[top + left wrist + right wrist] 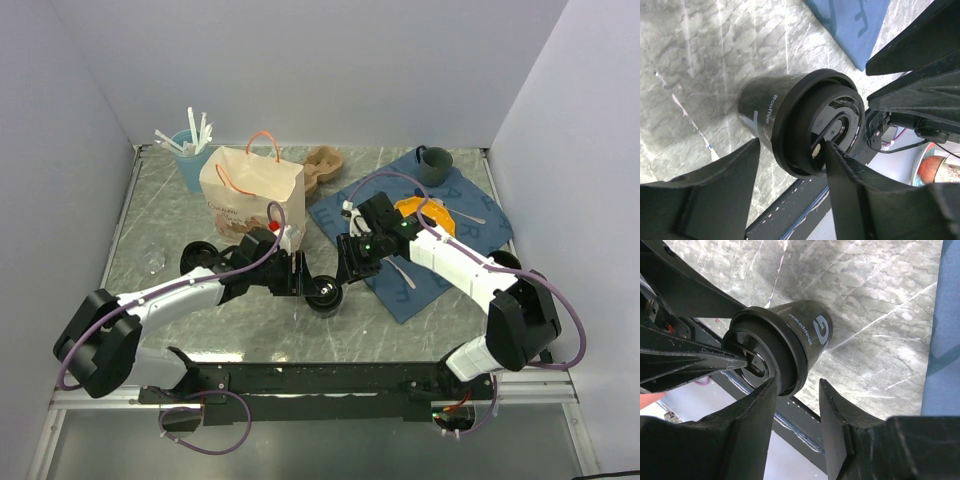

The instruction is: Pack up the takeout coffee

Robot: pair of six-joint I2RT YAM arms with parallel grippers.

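Your takeout coffee cup (757, 105), a small black disposable one with white lettering on its side and a round dark lid, sits on the grey marbled tabletop (150, 215). It is near the front edge, between the two arms and just off the near corner of the blue cloth mat (392, 172). You cannot tell whether it stands fully upright or leans.

Your left gripper (792, 146) is partly open. One finger (720, 185) lies beside the cup's wall and the other (850, 195) has its tip on top of the lid, near the middle. It has no clamp on the cup, and you cannot tell whether the outer finger touches the wall.

Your right gripper (797, 384) faces the cup from the opposite side, jaws partly parted with nothing between them. One finger (747, 430) meets the lid's rim in the wrist view; the other (845, 430) is clear of the cup.

Behind the cup stands the tan paper bag (250, 190) with orange cord handles, mouth up. A light-blue cup (188, 158) of white sticks is at the back left, and a teal handled mug (433, 165) sits on the cloth's far corner.
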